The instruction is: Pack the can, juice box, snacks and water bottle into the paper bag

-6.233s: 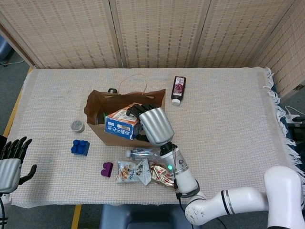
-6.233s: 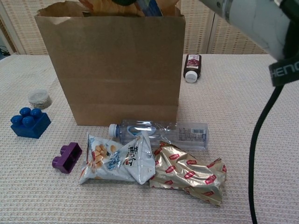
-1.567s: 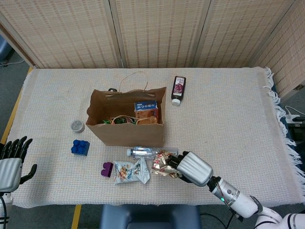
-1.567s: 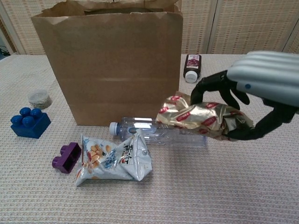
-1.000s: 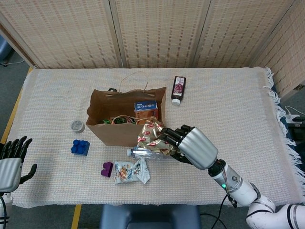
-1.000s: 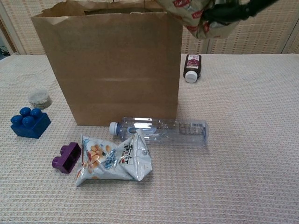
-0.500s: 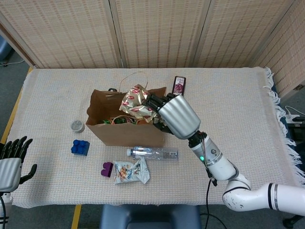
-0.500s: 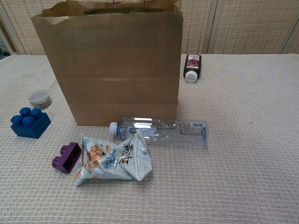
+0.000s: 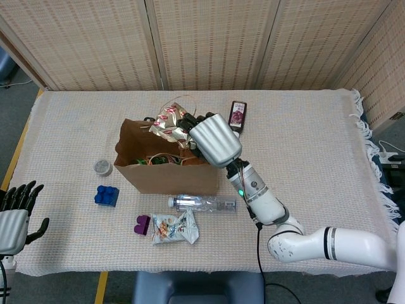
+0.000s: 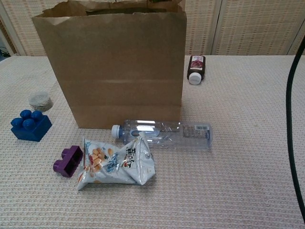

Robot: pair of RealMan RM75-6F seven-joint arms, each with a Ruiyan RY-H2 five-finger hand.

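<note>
Your right hand [image 9: 214,138] is over the mouth of the paper bag [image 9: 166,170], fingers wrapped round the gold snack pack [image 9: 167,126], which hangs just above the opening, past your fingertips toward the bag's far-left rim. It's not released yet, so count that one as half done.

Inside the bag, below your fingers, you can make out some packed items, green and orange bits, but it's too cluttered to say for sure which is the can and which the juice box. My guess: both are in, since neither shows on the table.

Still to pack, by my read:
- water bottle [image 10: 163,134], lying on its side just in front of the bag, nearer you than your fingers, clear of the hand.
- 2nd snack bag [image 10: 116,163], the white/blue one, touching the bottle's near side.

Your left hand [image 9: 16,215] sits idle at the table's near-left edge, fingers apart, holding nothing, well away from everything.

So roughly halfway+; after this drop you've 2 items left.
</note>
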